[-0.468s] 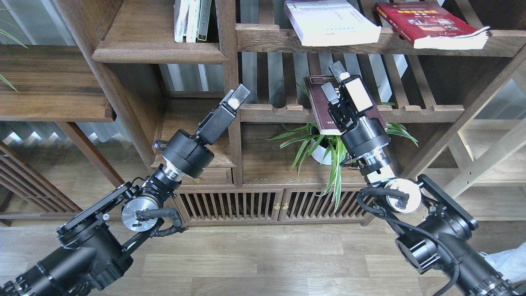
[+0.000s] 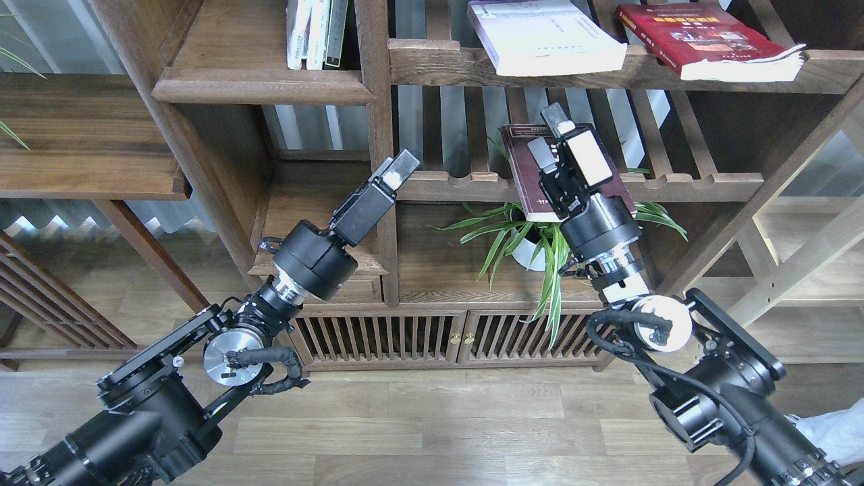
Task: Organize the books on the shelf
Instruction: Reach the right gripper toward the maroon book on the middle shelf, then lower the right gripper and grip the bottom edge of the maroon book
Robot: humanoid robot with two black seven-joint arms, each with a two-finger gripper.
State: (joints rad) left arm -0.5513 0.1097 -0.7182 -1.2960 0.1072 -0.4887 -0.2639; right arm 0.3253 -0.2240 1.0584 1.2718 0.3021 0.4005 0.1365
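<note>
The dark maroon-brown book lies on a slatted shelf at centre right, its near end past the rail. My right gripper is over its cover with the two fingers apart; no grip on the book shows. The thick white book and the red book lie flat on the slatted shelf above. My left gripper points up-right beside the centre post, holding nothing; its fingers cannot be told apart. The solid plank shelf with the rounded front edge is at upper left.
Thin white-spined books stand upright at the back right of the plank shelf. A potted green plant sits under the maroon book. The vertical post stands between the two arms. A low cabinet with slatted doors is below.
</note>
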